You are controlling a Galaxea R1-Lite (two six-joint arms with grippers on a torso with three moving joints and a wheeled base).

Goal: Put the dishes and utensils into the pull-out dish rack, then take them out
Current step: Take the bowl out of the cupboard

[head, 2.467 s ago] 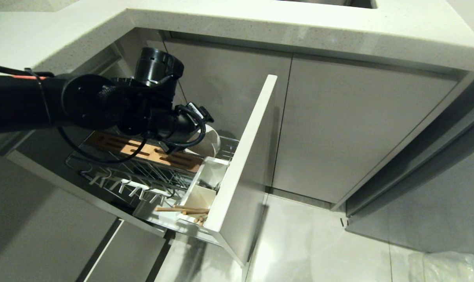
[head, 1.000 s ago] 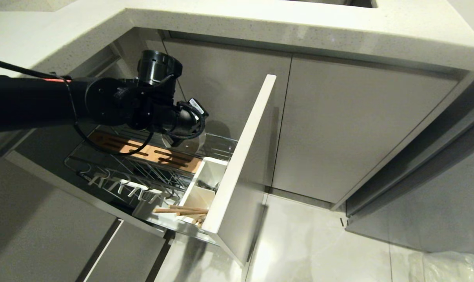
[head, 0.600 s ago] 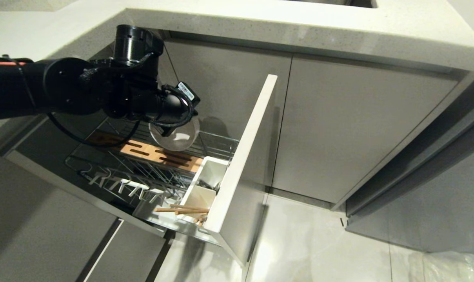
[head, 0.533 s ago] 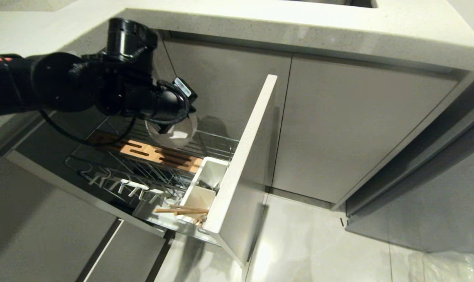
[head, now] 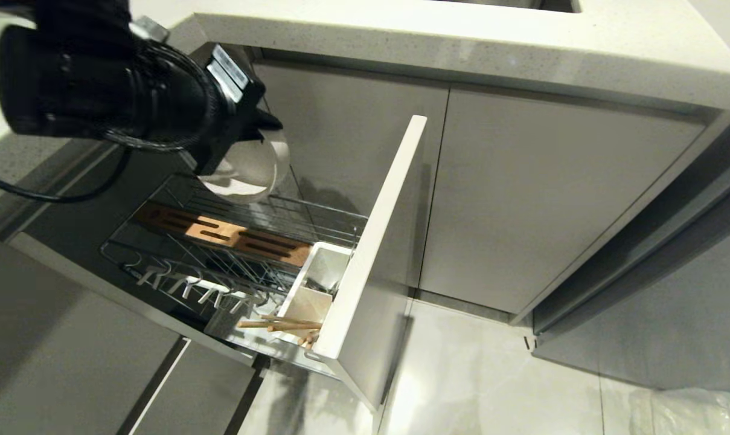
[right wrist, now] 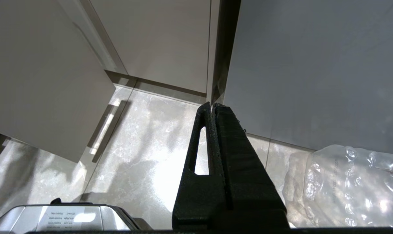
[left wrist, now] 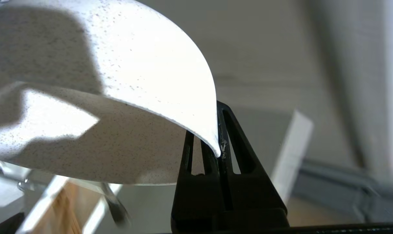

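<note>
My left gripper (left wrist: 217, 130) is shut on the rim of the cream-white speckled bowl (left wrist: 85, 97), one finger inside and one outside. In the head view the bowl (head: 247, 169) hangs tilted under the left arm, above the back end of the pull-out dish rack (head: 238, 254). The rack is pulled out, with its pale front panel (head: 371, 254) standing open. Wooden chopsticks (head: 286, 325) lie in the white utensil caddy (head: 310, 284). The spoon and the pink plate are out of view. My right gripper (right wrist: 213, 107) is shut and empty, parked low over the floor.
The pale countertop (head: 461, 42) overhangs the rack and the grey cabinet doors (head: 540, 199). A wooden slotted strip (head: 220, 232) runs across the wire basket. Crumpled clear plastic (right wrist: 346, 185) lies on the tiled floor (head: 491, 374) by the right arm.
The left gripper closed on the bowl in the rack and has lifted it straight up, clear of the wire basket. The right arm stayed still.
</note>
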